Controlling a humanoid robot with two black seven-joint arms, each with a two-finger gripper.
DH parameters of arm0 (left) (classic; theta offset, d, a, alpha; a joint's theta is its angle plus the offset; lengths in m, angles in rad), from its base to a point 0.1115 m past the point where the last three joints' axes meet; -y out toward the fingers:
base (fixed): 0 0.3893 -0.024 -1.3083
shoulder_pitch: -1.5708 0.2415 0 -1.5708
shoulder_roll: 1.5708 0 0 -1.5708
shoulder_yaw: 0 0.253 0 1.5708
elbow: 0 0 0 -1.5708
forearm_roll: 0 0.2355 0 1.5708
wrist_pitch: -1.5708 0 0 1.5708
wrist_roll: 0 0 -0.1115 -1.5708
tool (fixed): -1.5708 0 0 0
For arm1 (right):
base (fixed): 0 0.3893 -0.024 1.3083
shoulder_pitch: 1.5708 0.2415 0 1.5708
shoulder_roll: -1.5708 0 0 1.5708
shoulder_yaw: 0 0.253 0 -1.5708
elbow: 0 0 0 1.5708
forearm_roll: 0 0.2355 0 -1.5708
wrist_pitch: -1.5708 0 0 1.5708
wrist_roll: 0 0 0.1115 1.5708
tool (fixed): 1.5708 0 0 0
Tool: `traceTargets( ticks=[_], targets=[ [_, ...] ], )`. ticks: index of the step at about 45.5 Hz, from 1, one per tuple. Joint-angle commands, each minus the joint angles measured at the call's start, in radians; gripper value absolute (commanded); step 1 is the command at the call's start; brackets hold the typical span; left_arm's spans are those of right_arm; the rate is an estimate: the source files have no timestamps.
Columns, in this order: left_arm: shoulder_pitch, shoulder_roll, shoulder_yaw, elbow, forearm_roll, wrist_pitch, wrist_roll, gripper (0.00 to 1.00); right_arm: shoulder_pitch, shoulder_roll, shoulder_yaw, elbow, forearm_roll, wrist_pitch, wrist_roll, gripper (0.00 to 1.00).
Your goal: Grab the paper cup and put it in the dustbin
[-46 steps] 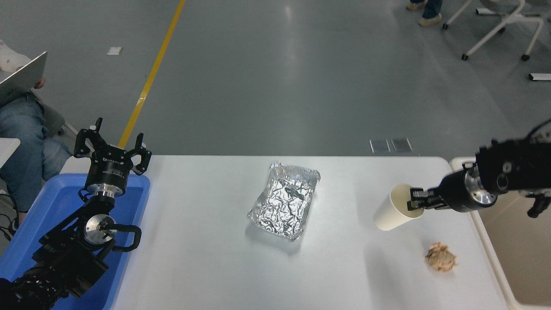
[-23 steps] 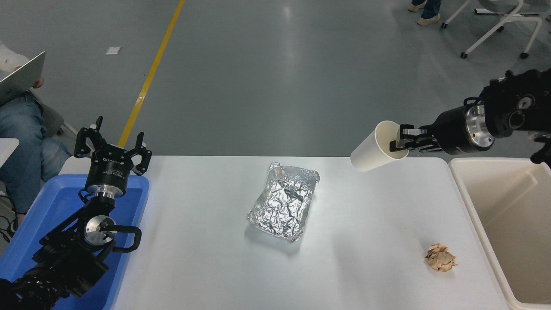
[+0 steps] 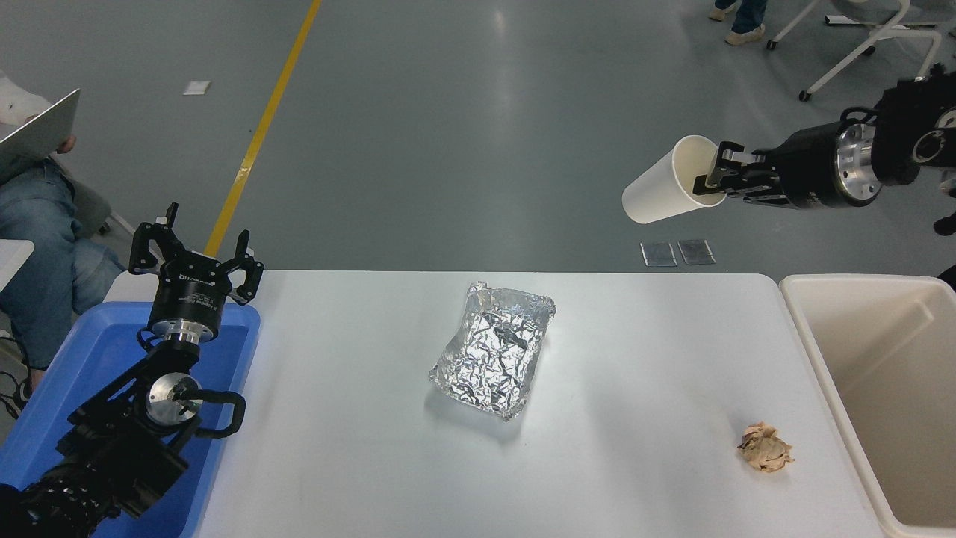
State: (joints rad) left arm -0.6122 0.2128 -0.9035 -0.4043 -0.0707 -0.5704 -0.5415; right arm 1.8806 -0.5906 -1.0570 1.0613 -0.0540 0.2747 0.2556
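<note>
**benchrat:** Since a second ago the paper cup [image 3: 663, 193] is going from being held above the worktop [image 3: 358, 478] to hanging way up over the floor past its far edge, and the right arm is climbing with it.

**tinker_jo:** Going left to right: left tool [image 3: 196, 263] is sitting parked over the blue bin [image 3: 89, 351], fingers spread, gripping nothing. Mid-worktop a crumpled foil tray [image 3: 493, 356] is lying untouched, then a tan paper ball [image 3: 765, 447] near the right edge.

**benchrat:** And the cup?

**tinker_jo:** Right tool [image 3: 718, 181] is pinching its rim, one finger inside the mouth, one outside. Cup is lying nearly sideways, base pointing left, mouth toward the tool. The dustbin [image 3: 829, 351] is waiting down at the right, so the cup isn't over it yet.

**benchrat:** Rim grip seems smart to me. Looks feather-light and thin-walled; I'm guessing squeezing mid-wall would buckle it, while the rolled rim is the stiffest bit.

**tinker_jo:** Agreed, though a one-wall pinch is probably letting it swing.
</note>
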Motion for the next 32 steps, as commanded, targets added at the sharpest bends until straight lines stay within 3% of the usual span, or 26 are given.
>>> traceTargets(
  ticks=[1, 17, 32],
  targets=[
    [0.0, 0.0, 0.0, 0.001, 0.0, 0.0, 0.0, 0.99, -0.265, 0.003, 0.032, -0.342, 0.284, -0.011, -0.004, 0.0],
    [0.0, 0.0, 0.0, 0.001, 0.0, 0.0, 0.0, 0.99, -0.69, 0.0, 0.141, -0.676, 0.542, -0.1, -0.019, 0.0],
    [0.0, -0.001, 0.0, 0.001, 0.0, 0.0, 0.0, 0.99, -1.02, -0.003, 0.439, -0.828, 0.566, -0.186, -0.179, 0.0]
  ],
)
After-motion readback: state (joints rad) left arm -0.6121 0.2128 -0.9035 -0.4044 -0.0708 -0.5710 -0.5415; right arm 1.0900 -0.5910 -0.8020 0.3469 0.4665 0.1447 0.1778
